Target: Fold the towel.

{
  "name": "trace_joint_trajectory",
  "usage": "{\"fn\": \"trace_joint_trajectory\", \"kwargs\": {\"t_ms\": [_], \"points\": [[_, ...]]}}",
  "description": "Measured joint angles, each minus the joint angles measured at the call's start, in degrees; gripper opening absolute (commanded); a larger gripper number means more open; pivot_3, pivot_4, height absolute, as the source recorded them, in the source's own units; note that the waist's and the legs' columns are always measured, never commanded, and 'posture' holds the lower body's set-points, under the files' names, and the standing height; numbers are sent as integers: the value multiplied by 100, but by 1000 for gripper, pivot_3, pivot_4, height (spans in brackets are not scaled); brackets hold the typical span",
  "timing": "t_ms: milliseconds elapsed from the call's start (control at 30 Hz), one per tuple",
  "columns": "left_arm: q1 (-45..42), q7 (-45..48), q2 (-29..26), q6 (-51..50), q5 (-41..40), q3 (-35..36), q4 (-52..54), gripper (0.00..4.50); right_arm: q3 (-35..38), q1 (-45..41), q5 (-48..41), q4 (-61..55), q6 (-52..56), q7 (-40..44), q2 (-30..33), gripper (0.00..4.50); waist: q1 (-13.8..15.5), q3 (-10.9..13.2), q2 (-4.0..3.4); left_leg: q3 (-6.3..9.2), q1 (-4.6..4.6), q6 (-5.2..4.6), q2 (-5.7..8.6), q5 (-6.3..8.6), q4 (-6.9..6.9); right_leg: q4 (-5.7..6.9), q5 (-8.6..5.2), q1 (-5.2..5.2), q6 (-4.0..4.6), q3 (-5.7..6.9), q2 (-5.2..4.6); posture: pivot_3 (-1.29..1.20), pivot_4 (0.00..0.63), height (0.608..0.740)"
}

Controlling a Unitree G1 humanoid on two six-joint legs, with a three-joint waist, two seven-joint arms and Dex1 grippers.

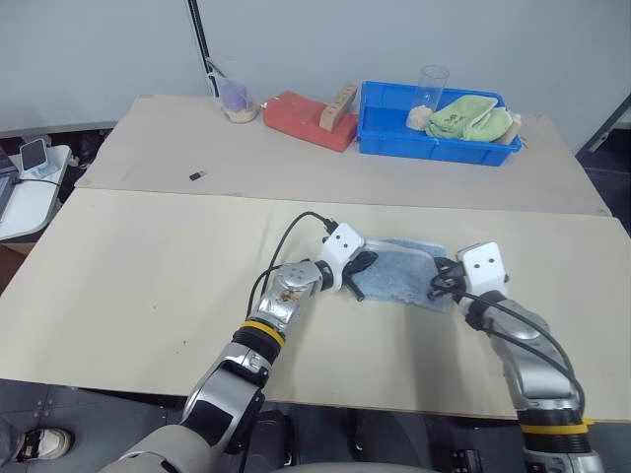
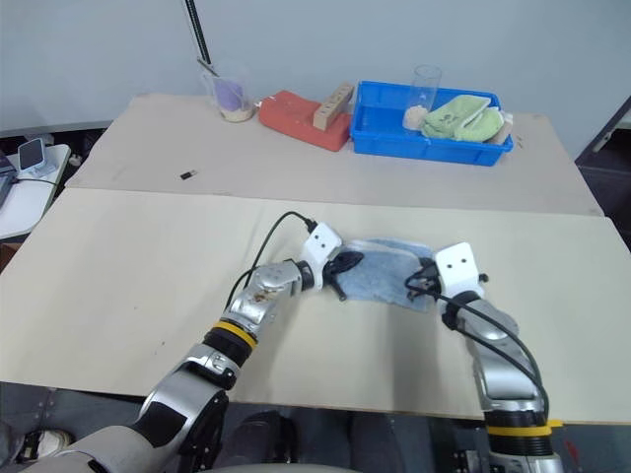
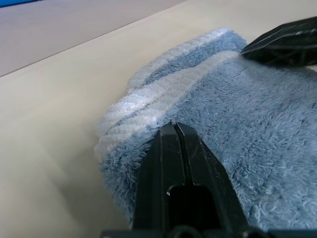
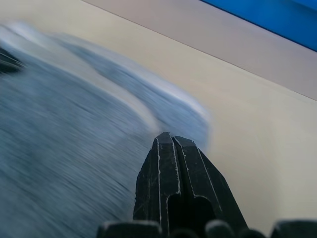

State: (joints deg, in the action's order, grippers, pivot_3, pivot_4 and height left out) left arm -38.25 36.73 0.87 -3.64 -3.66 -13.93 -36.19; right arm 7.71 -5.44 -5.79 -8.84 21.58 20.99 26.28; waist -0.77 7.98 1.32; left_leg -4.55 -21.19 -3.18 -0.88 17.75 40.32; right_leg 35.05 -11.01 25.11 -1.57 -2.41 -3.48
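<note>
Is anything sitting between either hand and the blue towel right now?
Nothing visible. The left hand and right hand sit at opposite ends of the towel, fingers shut, with no other object between.

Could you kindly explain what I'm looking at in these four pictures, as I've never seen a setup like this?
It is a humanoid robot with two arms. Two pictures come from its head, looking down; two from cameras on its wrists. On the table lies a light blue towel, already folded small. The left gripper and right gripper are shut and rest at the towel's two ends; neither visibly pinches cloth. At the far edge stands a blue bin holding a green cloth.
</note>
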Motion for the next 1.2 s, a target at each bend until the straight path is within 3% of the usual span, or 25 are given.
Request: {"fn": "trace_joint_trajectory", "kwargs": {"t_ms": [67, 133, 233, 367, 500, 633, 933, 1100, 1200], "points": [[190, 360, -9, -43, -272, 60, 383, 0, 120, 57, -222, -254, 80, 168, 43, 32, -12, 0, -1, 0, -3, 0, -4, 0, -5, 1, 0, 7, 0, 0, 3, 0, 150, 717], [339, 758, -193, -204, -485, 40, 1036, 0, 172, 68, -484, -634, 211, 393, 131, 628, -10, 1, -1, 0, -6, 0, -5, 0, -5, 5, 0, 11, 0, -1, 4, 0, 150, 717], [409, 1281, -785, -423, -627, 29, 1953, 772, 300, 66, -846, -1022, 397, 649, 299, 1563, -25, -1, -3, 0, 2, 1, -6, 0, -5, 6, 0, 5, 1, -4, 6, 0, 150, 717], [861, 2416, -2405, -965, -1177, 239, 3533, 2715, 559, 1, -1246, -1139, 837, 1013, 773, 3009, -39, -3, -8, 0, 5, 2, -13, -1, -9, 9, -3, 7, 5, 0, 6, 0, 150, 717], [1134, 2936, -3255, -1699, -1870, 575, 4522, 4499, 539, -234, -1429, -1054, 1122, 1229, 936, 4345, 26, -1, -5, -1, 2, 1, -10, -1, 0, 3, -3, 4, 5, 3, -2, 0, 150, 717], [1211, 3177, -4090, -2594, -2704, 1162, 5364, 4500, 406, -532, -1475, -470, 1334, 1354, 1015, 4430, 20, -1, -5, -1, 3, 1, -8, -1, 0, 3, -5, 2, 3, 3, -3, 0, 150, 717], [1606, 3221, -4481, -2910, -3405, 1458, 6238, 4500, -6, -1121, -1237, 1267, 1328, 1611, 1016, 4430, 4, 0, -6, -8, 6, 4, -7, -2, -2, 6, -6, 3, 5, 0, 4, 0, 150, 717], [1613, 3127, -4491, -2911, -3470, 1455, 6346, 4500, -236, -1331, -1246, 1516, 1382, 1900, 1007, 4430, 0, 0, -6, -8, 6, 4, -7, -2, -2, 5, -6, 3, 5, 0, 6, 0, 150, 717], [1623, 3093, -4499, -2888, -3463, 1447, 6367, 4500, -241, -1458, -1285, 1586, 1542, 1885, 895, 3624, -15, -1, -6, -9, 7, 4, -8, -2, -3, 6, -6, 3, 5, 0, 7, 0, 150, 717]]}}
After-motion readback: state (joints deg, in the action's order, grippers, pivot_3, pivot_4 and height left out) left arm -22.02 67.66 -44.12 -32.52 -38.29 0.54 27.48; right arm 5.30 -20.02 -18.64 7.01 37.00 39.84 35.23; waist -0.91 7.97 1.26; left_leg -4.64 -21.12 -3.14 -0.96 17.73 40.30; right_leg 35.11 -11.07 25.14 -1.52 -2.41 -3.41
